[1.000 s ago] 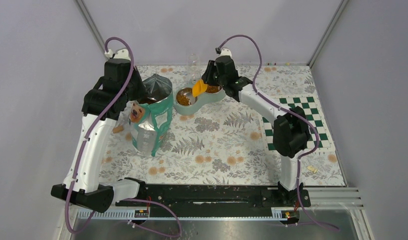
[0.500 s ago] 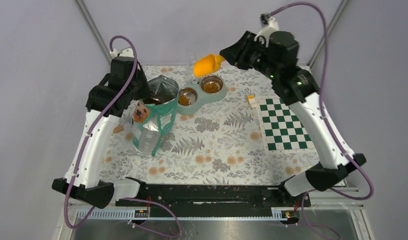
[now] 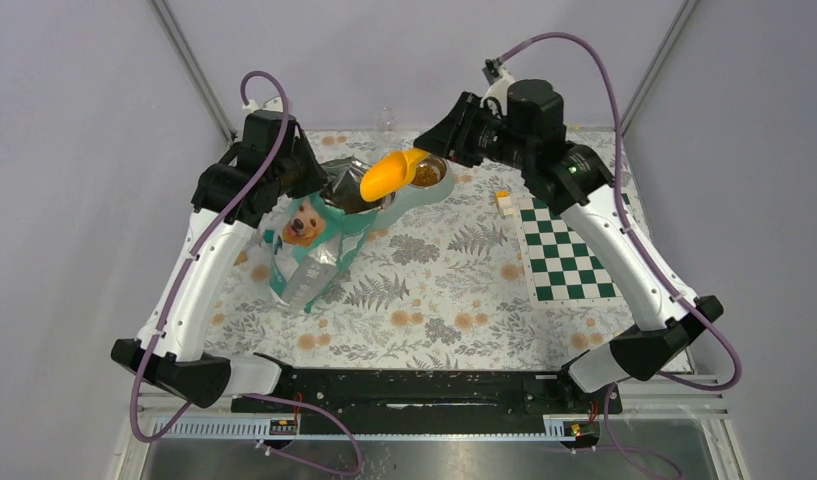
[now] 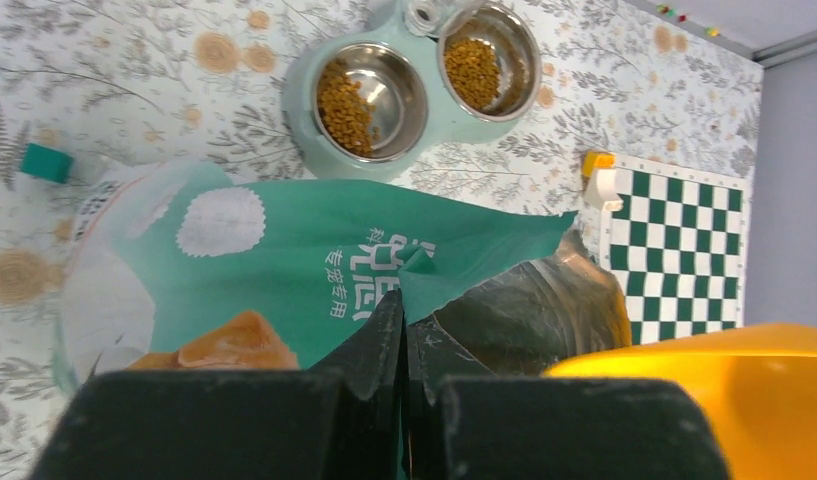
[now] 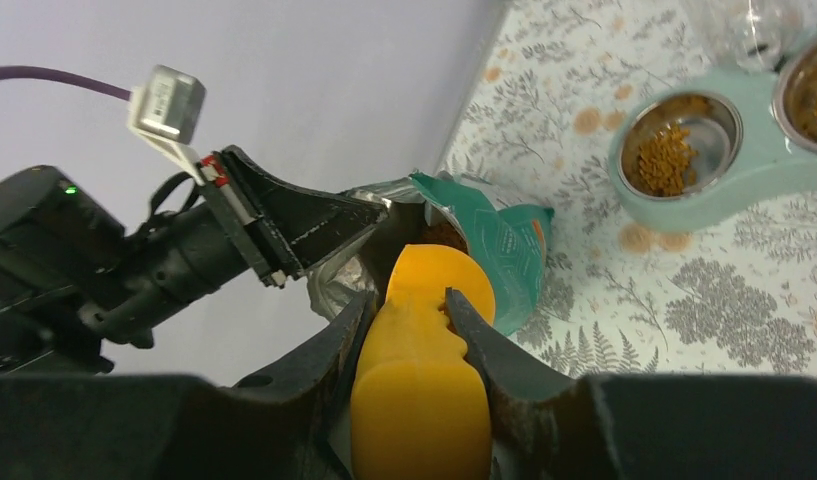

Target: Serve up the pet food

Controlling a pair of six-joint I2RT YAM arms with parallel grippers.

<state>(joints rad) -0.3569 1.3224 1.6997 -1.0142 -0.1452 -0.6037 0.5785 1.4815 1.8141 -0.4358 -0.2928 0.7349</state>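
Brown pet food (image 4: pixel 346 95) lies in both steel bowls of the teal double feeder (image 4: pixel 424 125), whose right bowl (image 3: pixel 425 175) shows in the top view. The teal-and-white bag (image 3: pixel 314 250) leans toward the feeder. My left gripper (image 4: pixel 402 300) is shut on the bag's torn rim (image 4: pixel 424 265), holding the mouth open. An orange scoop (image 3: pixel 389 175) is pinched by its handle in my right gripper (image 5: pixel 409 300), bowl end over the bag's mouth (image 5: pixel 446 235). The scoop's bowl (image 4: pixel 744 370) enters the left wrist view at lower right.
A green checkerboard mat (image 3: pixel 569 250) lies to the right, with a small white-and-yellow block (image 3: pixel 503 200) at its far corner. A clear bottle (image 3: pixel 386 120) stands behind the feeder. A small teal block (image 4: pixel 44 162) sits left of the bag on the floral cloth.
My right arm swung the scoop from the feeder up, then left and down to the bag's mouth. My left gripper shifted right, tilting the bag's top toward the feeder.
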